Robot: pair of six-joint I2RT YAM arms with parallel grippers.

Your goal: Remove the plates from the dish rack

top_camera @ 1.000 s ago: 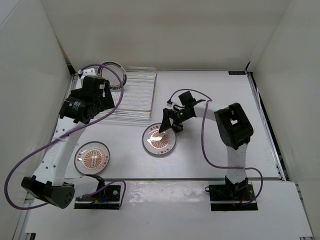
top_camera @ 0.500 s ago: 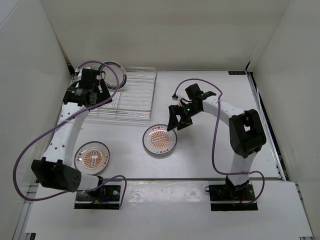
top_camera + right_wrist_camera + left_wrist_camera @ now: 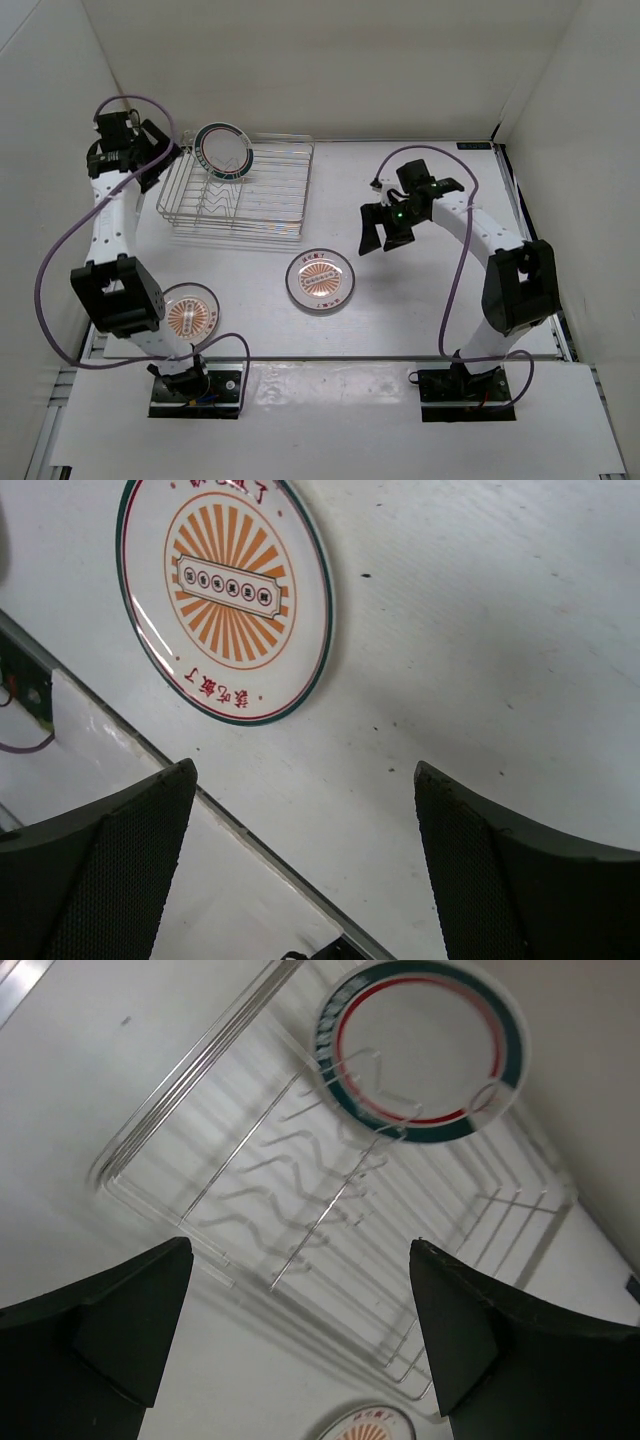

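Observation:
The silver wire dish rack (image 3: 270, 205) stands at the back left. One white plate with a dark green-and-red rim band (image 3: 222, 152) stands upright at its far left end; it also shows in the left wrist view (image 3: 420, 1050), with the rack (image 3: 330, 1210) below it. Two orange sunburst plates lie flat on the table: one in the middle (image 3: 319, 281), also in the right wrist view (image 3: 224, 592), and one at the near left (image 3: 184, 316). My left gripper (image 3: 150, 152) is open and empty, left of the rack. My right gripper (image 3: 378, 236) is open and empty, right of the middle plate.
White walls close in the table at left, back and right. A metal strip (image 3: 400, 358) marks the table's front edge. Purple cables loop from both arms. The left arm's elbow (image 3: 112, 295) hangs close to the near-left plate.
My left gripper has swung back and to the left, off the rack, uncovering the banded plate. My right gripper has lifted off the middle plate and moved right. The plates have not moved.

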